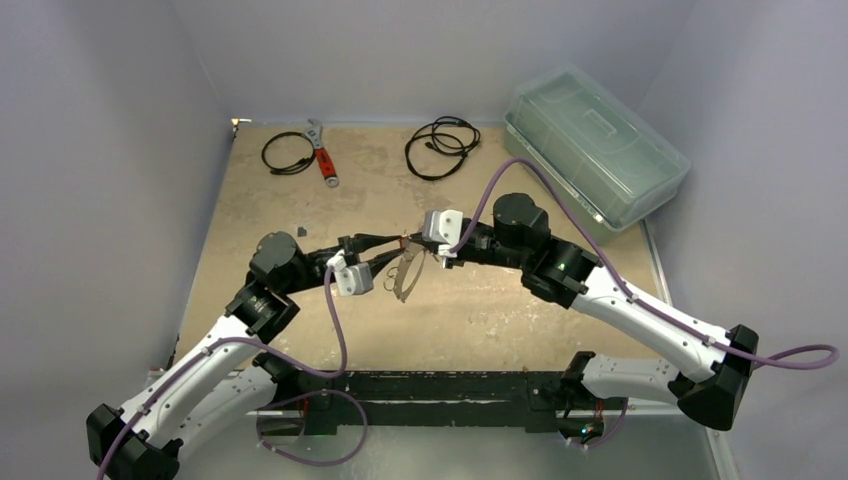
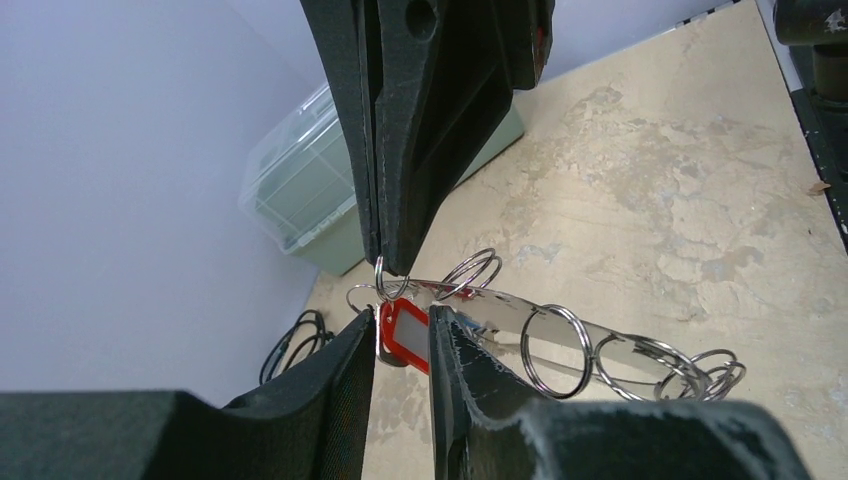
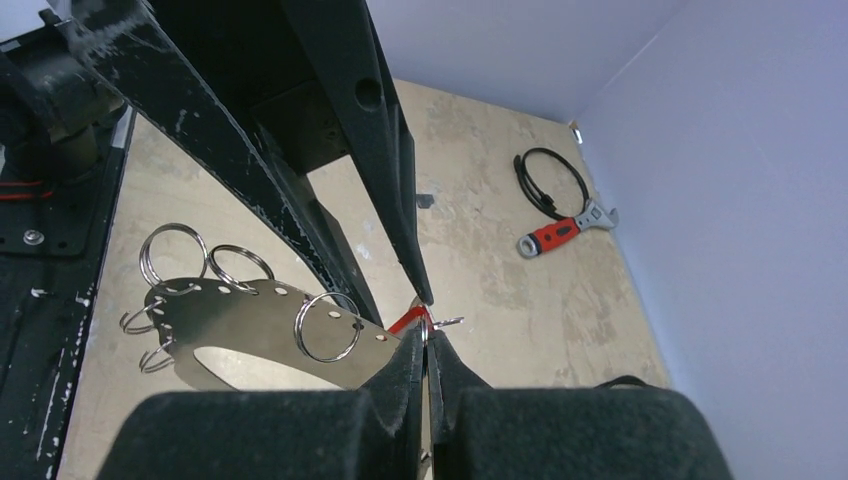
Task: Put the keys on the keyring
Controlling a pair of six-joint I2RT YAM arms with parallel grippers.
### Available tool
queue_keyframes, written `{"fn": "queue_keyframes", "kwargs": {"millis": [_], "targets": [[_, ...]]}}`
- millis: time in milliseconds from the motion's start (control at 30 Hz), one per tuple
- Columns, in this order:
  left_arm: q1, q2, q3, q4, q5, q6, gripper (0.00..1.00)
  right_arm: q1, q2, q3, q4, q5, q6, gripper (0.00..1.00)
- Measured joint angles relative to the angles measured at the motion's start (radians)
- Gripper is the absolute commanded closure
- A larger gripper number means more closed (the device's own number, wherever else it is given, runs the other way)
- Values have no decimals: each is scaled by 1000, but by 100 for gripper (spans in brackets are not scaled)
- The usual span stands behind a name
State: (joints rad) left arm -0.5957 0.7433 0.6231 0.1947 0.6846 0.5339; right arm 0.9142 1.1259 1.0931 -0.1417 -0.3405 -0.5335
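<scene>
The keyring [image 3: 250, 335], a holed plate carrying split rings, hangs above the bench [image 2: 650, 200] just beside the right claw [image 3: 426, 342]. That claw is clamped on a small ring [image 2: 383, 285]. The red key [image 2: 403, 335] sits between the slightly parted fingers of the left claw [image 2: 402, 322]; whether they press it cannot be told. Risk: the key drops if the fingers spread. A swinging plate may twist the ring free.

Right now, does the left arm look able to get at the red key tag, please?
Probably yes: the left gripper straddles the red key tag with nothing else between; the shut right gripper pinches the small split ring right beside it, so room is tight.
</scene>
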Motion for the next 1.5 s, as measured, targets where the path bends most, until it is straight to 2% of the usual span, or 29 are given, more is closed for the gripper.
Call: {"fn": "queue_keyframes", "kwargs": {"millis": [133, 300, 433, 533, 667, 767, 1500], "targets": [[0, 16, 0, 0, 0, 0, 78, 0, -2, 0, 1, -17, 2, 100], [0, 29, 0, -2, 0, 0, 93, 0, -7, -3, 2, -34, 8, 100], [0, 31, 0, -2, 0, 1, 95, 0, -16, -5, 7, -49, 16, 100], [0, 31, 0, -2, 2, 1, 94, 0, -20, -5, 11, -53, 18, 100], [0, 31, 0, -3, 9, 3, 80, 0, -20, -5, 17, -60, 21, 100], [0, 30, 0, -4, 13, 3, 76, 0, -20, -5, 21, -66, 22, 100], [6, 12, 0, 44, 106, -36, 78, 0, -20, -11, 28, -80, 26, 100]]}}
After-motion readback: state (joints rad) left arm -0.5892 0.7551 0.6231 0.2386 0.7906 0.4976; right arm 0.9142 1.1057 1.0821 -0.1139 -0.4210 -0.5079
